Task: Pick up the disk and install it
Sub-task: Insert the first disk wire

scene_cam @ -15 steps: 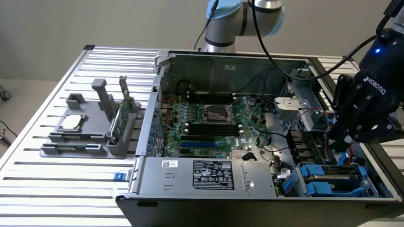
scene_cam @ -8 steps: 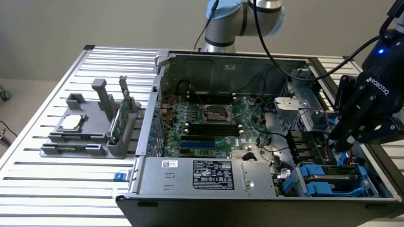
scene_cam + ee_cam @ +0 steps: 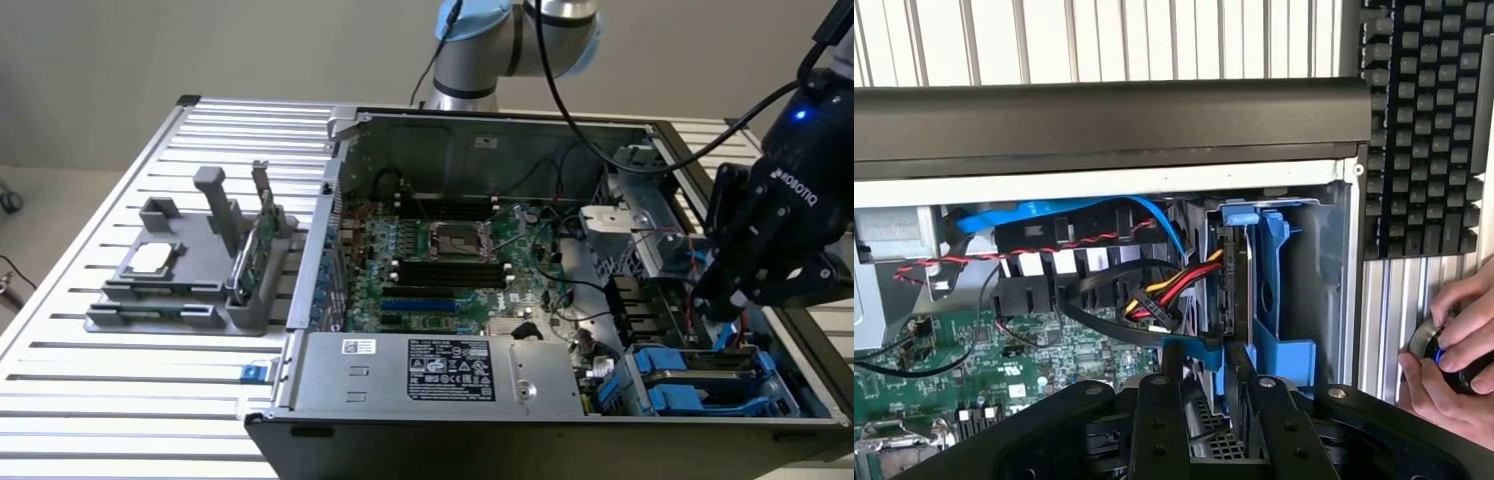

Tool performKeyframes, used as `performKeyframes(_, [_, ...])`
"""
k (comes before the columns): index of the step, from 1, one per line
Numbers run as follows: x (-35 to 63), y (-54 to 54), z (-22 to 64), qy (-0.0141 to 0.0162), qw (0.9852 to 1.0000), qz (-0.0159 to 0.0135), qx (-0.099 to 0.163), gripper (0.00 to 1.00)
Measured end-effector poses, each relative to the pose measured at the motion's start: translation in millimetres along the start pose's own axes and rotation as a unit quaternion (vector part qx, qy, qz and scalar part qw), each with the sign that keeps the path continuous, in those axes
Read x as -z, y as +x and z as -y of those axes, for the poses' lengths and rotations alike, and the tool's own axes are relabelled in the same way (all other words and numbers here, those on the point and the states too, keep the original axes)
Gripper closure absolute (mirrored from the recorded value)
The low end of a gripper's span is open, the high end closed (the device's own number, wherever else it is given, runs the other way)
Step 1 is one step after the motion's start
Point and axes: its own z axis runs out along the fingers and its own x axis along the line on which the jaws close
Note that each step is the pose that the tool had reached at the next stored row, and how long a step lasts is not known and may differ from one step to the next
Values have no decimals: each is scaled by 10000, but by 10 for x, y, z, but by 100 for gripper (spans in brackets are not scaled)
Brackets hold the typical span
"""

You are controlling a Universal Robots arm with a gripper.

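A: Where do we have the disk? We note the flat silver-grey metal hard drive in its blue plastic carrier (image 3: 1239, 300) standing on edge in the blue drive bay (image 3: 701, 375) at the front corner of the open black computer case (image 3: 534, 440), on the exterior view's right.

B: Agreed. In the wrist view it sits straight ahead of the black two-fingered gripper (image 3: 1206, 385), its thin edge toward us, its long axis running away from the gripper into the bay. The near edge of the carrier lies between the fingers.

A: Gripper state? We read it as partly closed with the carrier's edge in the gap, apparently not yet clamped on it (contact at the pads themselves is hidden by the finger bodies).

B: So we log it as not yet grasping the disk, a judgement rather than a clear sighting. How deep the drive sits in the bay we cannot tell.

A: Arm pose: in the exterior view the black wrist (image 3: 781, 215) hangs over the bay corner, tilted down toward the case front, fingers pointing into the bay.

B: Red, yellow and black cables (image 3: 1164, 290) lie just beside the drive, toward the green motherboard (image 3: 447, 260).

A: One more note: a person's hand (image 3: 1454, 350) holds a small round object on the ribbed metal counter (image 3: 120, 390), outside the case wall, near the gripper.
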Motion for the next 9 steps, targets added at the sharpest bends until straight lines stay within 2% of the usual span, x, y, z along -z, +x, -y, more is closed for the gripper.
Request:
performKeyframes(3, [-7, 2, 0, 0, 10000, 4, 0, 71])
performKeyframes(4, [-9, 3, -1, 0, 10000, 5, -1, 78])
performKeyframes(5, [-10, 3, -1, 0, 10000, 6, -1, 78])
performKeyframes(6, [-12, 4, -1, 0, 10000, 6, -1, 84])
performKeyframes(9, [-13, 4, -1, 0, 10000, 7, -1, 84])
